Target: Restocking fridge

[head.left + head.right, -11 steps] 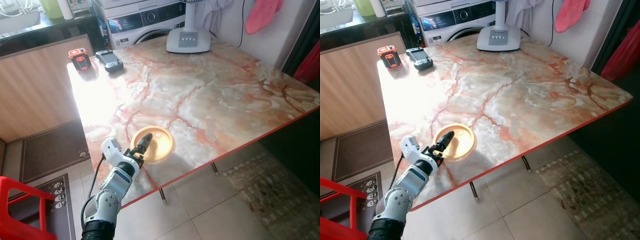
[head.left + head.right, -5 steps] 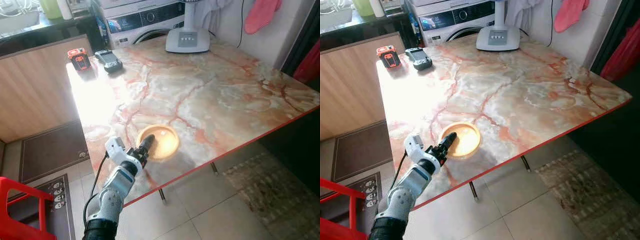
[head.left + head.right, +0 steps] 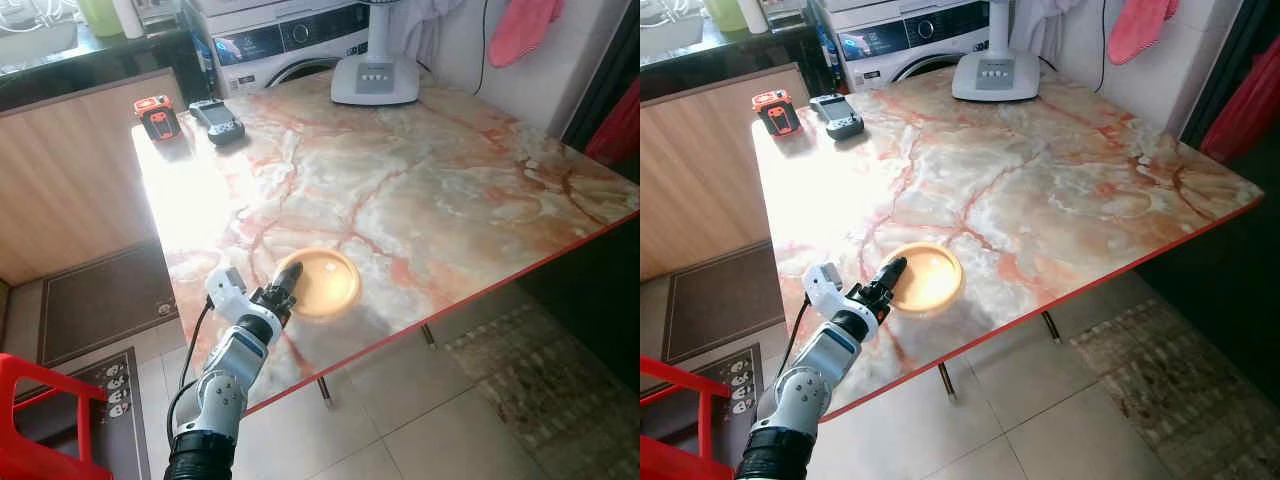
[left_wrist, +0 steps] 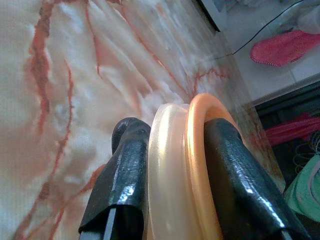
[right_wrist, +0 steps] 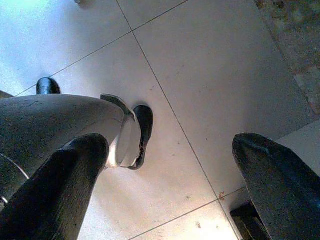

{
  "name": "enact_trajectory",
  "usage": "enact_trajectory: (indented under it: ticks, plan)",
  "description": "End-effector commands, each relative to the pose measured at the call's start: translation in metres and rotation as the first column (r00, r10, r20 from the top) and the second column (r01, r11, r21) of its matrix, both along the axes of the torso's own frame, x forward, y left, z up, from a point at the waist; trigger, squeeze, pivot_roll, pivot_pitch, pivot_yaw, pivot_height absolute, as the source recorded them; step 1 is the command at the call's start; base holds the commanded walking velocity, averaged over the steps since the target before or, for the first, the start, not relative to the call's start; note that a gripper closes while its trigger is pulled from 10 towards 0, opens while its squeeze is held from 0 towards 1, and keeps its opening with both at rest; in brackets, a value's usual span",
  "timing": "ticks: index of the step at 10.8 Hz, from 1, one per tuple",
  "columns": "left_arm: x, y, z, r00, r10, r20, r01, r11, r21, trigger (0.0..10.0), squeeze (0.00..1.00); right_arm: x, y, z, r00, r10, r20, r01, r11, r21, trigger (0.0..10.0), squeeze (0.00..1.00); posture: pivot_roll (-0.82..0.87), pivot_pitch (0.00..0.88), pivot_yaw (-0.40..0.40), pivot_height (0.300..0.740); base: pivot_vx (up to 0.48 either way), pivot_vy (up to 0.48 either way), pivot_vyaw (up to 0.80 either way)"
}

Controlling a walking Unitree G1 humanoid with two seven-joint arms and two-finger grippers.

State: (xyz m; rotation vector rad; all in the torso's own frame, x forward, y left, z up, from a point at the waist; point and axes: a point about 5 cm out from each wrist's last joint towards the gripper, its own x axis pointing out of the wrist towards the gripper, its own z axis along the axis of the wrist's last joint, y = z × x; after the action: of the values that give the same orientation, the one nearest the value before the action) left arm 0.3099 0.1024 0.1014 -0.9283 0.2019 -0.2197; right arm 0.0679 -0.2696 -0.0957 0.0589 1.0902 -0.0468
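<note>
Item: orange bowl [image 3: 322, 281], near front edge of marble table [image 3: 450, 190]. Left gripper [image 4: 175, 165] clamped on bowl rim. Right gripper [image 5: 170, 150] gaped wide, idle over floor. Handling advice: keep bowl level, lift clear of edge before turning.

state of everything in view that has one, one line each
left gripper: shut on the plate's near rim
shallow round orange plate: held just above the table near its front edge, rim pinched between the black fingers
right gripper: open, hanging idle over the tiled floor
marble-pattern table with red edge: carries two handheld devices and a fan base
white washing machine: display lit
</note>
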Motion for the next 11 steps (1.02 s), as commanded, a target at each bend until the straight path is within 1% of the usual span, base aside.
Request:
enact_trajectory:
  ticks: [1, 2, 3, 4, 5, 6, 7, 8, 9, 11]
  plan:
    - [0.003, -0.002, 0.011, 0.999, 0.013, 0.048, -0.013, 1.0, -0.015, 0.0, 0.0, -0.006, 0.001, -0.001, 1.0, -0.008, -0.012, 0.008, 1.0, 0.008, 10.0, 0.0, 0.05, 0.073, 0.05, 0.74, 0.0, 0.0, 0.0]
    - [0.002, -0.002, 0.012, 0.998, 0.015, 0.062, -0.014, 0.999, -0.03, 0.0, 0.0, -0.006, 0.001, -0.001, 1.0, -0.008, -0.013, 0.009, 1.0, 0.007, 10.0, 0.0, 0.05, 0.071, 0.048, 0.74, 0.0, 0.0, 0.0]
    - [-0.001, -0.003, 0.022, 0.992, -0.002, 0.126, 0.012, 0.997, -0.078, 0.0, 0.0, -0.007, -0.001, -0.001, 1.0, -0.009, -0.015, 0.009, 1.0, 0.001, 10.0, 0.0, 0.05, 0.071, 0.045, 0.74, 0.0, 0.0, 0.0]
    - [-0.002, -0.005, 0.029, 0.985, -0.018, 0.17, 0.037, 0.993, -0.11, 0.0, 0.0, -0.007, -0.001, -0.001, 1.0, -0.01, -0.015, 0.01, 1.0, -0.006, 10.0, 0.0, 0.05, 0.072, 0.043, 0.74, 0.0, 0.0, 0.0]
    - [-0.005, -0.01, 0.043, 0.965, -0.057, 0.257, 0.1, 0.982, -0.159, 0.0, 0.0, -0.007, -0.002, 0.0, 1.0, -0.012, -0.012, 0.012, 1.0, -0.015, 10.0, 0.0, 0.05, 0.07, 0.043, 0.74, 0.0, 0.0, 0.0]
    - [-0.009, -0.018, 0.051, 0.94, -0.135, 0.312, 0.191, 0.969, -0.156, 0.0, 0.0, -0.006, -0.003, 0.0, 1.0, -0.013, -0.011, 0.013, 1.0, -0.017, 10.0, 0.0, 0.05, 0.068, 0.04, 0.74, 0.0, 0.0, 0.0]
    - [-0.015, -0.025, 0.054, 0.911, -0.219, 0.35, 0.283, 0.948, -0.145, 1.9, 0.0, -0.006, -0.004, 0.0, 1.0, -0.013, -0.009, 0.012, 1.0, -0.024, 10.0, 0.0, 0.05, 0.066, 0.039, 0.74, 0.0, 0.0, 0.0]
    - [-0.021, -0.03, 0.053, 0.879, -0.298, 0.372, 0.355, 0.93, -0.092, 10.0, 0.0, -0.006, -0.004, 0.0, 1.0, -0.015, -0.006, 0.015, 1.0, -0.026, 10.0, 0.0, 0.05, 0.066, 0.039, 0.74, 0.0, 0.0, 0.0]
    - [-0.022, -0.03, 0.051, 0.884, -0.295, 0.363, 0.347, 0.934, -0.085, 10.0, 0.0, -0.006, -0.004, 0.0, 1.0, -0.017, -0.005, 0.016, 0.999, -0.031, 10.0, 0.0, 0.05, 0.057, 0.043, 0.74, 0.0, 0.0, 0.0]
    - [-0.018, -0.022, 0.048, 0.916, -0.227, 0.332, 0.264, 0.962, -0.07, 10.0, 0.0, -0.007, -0.004, 0.0, 1.0, -0.024, -0.008, 0.024, 0.999, -0.031, 10.0, 0.0, 0.04, 0.041, 0.047, 0.74, 0.0, 0.0, 0.0]
